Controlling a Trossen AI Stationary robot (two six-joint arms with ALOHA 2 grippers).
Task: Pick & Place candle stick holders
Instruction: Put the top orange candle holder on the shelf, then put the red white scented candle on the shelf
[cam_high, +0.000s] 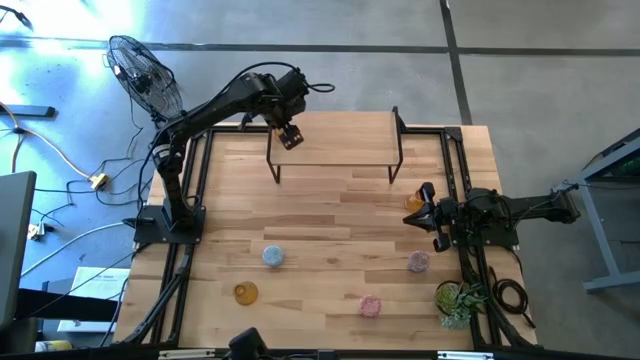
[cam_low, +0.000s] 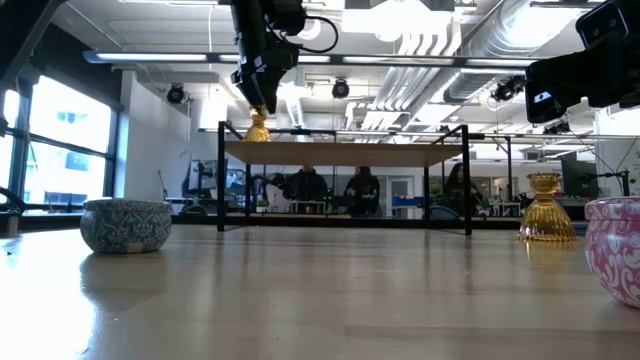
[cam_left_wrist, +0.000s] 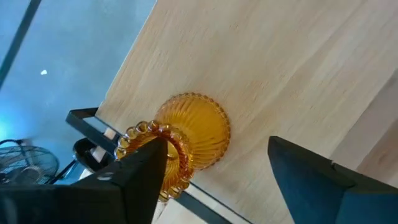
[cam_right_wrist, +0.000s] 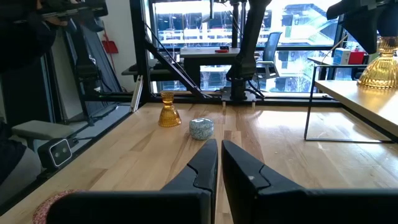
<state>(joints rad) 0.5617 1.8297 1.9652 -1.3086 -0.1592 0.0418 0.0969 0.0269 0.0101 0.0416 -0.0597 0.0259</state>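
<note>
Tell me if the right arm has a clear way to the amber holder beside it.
Probably yes: the amber holder stands in the open on the table just off the shut right claw, with nothing between them.

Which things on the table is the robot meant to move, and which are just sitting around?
For the job:
- amber holder on the raised shelf, under the left tool
- amber holder by the right tool
- amber holder near the front edge
- blue holder
- two pink holders

Just there:
- potted plant
</note>
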